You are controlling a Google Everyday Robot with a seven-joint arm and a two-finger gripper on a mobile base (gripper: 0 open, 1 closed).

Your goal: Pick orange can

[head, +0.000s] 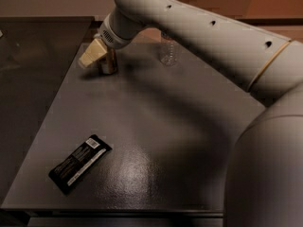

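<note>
The orange can (109, 63) stands upright near the far left corner of the dark table (156, 126). It is brownish with a silver top and is partly covered by my gripper. My gripper (96, 56), cream-coloured at its tip, reaches down from the white arm (199, 32) and sits against the can's left and upper side. It does not hold the can yet.
A clear plastic water bottle (168, 51) stands at the far edge, right of the can. A black snack bar wrapper (79, 163) lies flat near the front left corner. The arm's bulky white body (265, 174) fills the right side.
</note>
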